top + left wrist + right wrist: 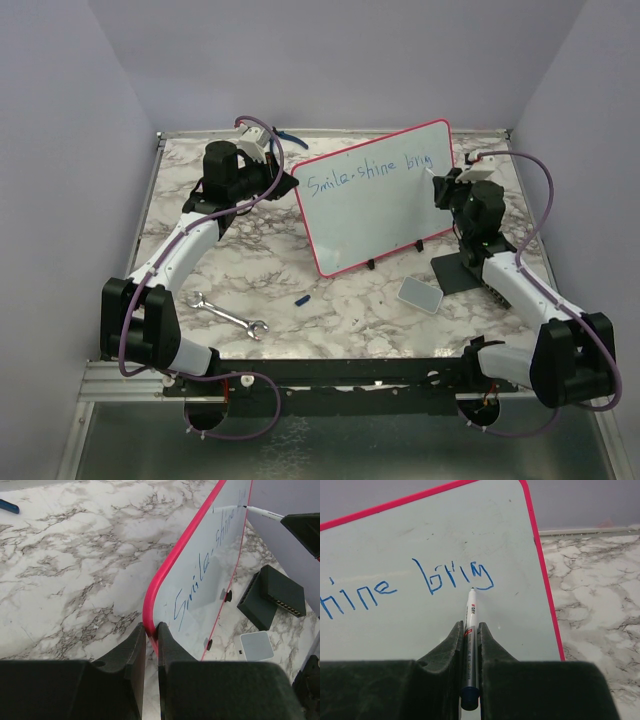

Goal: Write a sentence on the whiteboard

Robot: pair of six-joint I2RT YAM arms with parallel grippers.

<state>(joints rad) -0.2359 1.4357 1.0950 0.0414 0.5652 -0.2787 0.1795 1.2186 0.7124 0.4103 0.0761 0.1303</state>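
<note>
On the marble-patterned desk (350, 310), the whiteboard (380, 215) stands on its small black feet at the far centre, between the two arms. The sentence (375, 172) runs in one blue line across the upper part of the board and reads "Smile-shine brig" at this point.

**Step in hand.** Writing is under way, and by judgement near its end: the last word lacks its closing letters.
- The left gripper (151, 629) has its jaws clamped on the board's left edge, one finger on each face, to brace it.
- The right gripper (468, 626) has its jaws clamped on the marker (469, 630), whose tip sits at the tail of the "g".

**Next move.** It likely calls for a short lift of the tip, a small shift to the right, and light, even pressure for the next letter. The left grip should hold the board firm against that push.

**Edges and room.**
- To the right of the "g" there is a strip of blank board before the pink frame (545, 580). It looks enough for two small letters, but compact strokes are advised.
- Below the line, the board is blank.
- On the desk near the right arm lie a black block (455, 272) and a grey pad (420, 293), both apart from the board.
- A wrench (228, 316) lies well apart, near the left arm.
</note>
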